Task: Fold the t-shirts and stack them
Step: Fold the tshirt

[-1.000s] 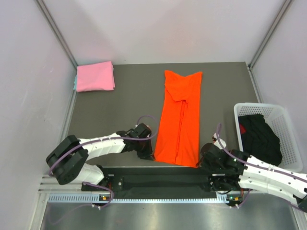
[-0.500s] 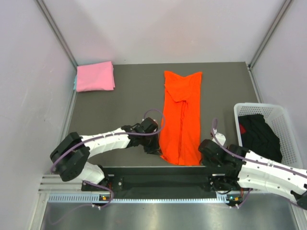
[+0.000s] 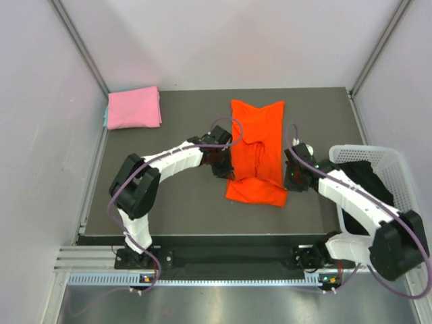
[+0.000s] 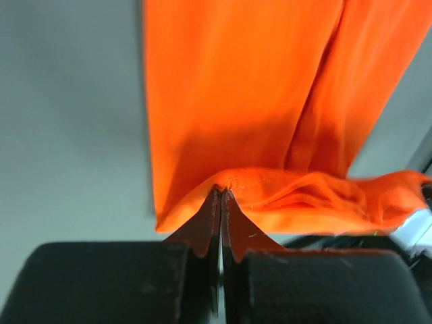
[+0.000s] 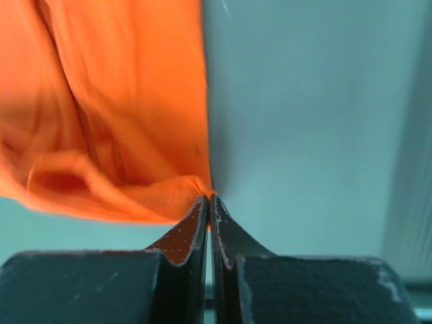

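Both near corners of the orange shirt [image 3: 256, 135] have travelled from the near edge of the desk [image 3: 175, 202] to its middle, left fingers [image 4: 202, 229] and right fingers [image 5: 185, 233] each clamped shut on one (pink shirt [image 3: 133, 108] lies folded, far-left corner): half-fold begun.

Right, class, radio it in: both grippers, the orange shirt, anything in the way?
Both shut: left gripper and right gripper each pinch a corner of the orange t-shirt. Its near end folded back over the middle, fold unfinished. Well aside: pink t-shirt, basket.
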Robot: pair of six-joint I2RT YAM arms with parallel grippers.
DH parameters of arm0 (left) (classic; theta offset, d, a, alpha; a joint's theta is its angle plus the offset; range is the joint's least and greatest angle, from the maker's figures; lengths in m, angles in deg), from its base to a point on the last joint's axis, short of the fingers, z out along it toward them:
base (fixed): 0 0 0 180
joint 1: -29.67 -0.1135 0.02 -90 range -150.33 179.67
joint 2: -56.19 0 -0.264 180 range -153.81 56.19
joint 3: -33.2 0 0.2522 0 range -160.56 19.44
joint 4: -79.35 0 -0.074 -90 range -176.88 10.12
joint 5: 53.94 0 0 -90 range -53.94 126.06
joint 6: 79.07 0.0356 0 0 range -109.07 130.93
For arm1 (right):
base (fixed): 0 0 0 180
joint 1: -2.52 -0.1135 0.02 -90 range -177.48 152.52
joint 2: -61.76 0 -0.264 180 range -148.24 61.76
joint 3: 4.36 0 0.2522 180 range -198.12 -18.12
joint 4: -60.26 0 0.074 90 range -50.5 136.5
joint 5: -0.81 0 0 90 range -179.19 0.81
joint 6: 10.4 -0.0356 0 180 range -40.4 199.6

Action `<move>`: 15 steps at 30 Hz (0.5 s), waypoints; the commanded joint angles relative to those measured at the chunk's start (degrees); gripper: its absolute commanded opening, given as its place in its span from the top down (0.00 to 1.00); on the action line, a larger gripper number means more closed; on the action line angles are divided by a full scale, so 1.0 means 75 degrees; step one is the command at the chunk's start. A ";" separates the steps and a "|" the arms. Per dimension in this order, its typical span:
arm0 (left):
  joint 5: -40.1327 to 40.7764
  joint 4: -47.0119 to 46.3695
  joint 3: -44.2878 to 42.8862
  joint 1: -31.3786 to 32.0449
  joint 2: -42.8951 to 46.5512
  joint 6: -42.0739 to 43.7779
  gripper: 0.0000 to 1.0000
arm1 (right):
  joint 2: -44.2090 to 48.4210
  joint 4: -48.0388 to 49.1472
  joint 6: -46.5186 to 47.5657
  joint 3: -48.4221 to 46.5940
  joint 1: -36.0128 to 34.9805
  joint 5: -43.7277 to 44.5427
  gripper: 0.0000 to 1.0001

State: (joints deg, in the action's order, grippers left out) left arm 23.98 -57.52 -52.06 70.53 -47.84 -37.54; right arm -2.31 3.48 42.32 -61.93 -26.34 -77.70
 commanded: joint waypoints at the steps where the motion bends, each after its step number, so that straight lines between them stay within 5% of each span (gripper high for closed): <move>1: 0.0169 0.0315 -0.1022 -0.0595 -0.0495 0.0742 1.00 | -0.0923 0.1083 0.1815 -0.0837 0.0624 -0.0687 1.00; 8: 0.0532 0.0631 -0.3107 -0.1112 -0.1714 0.1727 1.00 | -0.2623 0.1752 0.2626 -0.2043 0.1258 -0.1145 1.00; 15: -0.0381 0.0210 -0.3836 -0.1709 -0.2324 0.1682 1.00 | -0.3690 0.1530 0.3083 -0.3625 0.1901 -0.1496 1.00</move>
State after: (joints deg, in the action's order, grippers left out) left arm 24.36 -54.83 -77.18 60.04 -64.25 -26.02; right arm -27.80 13.66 62.06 -83.29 -14.76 -86.49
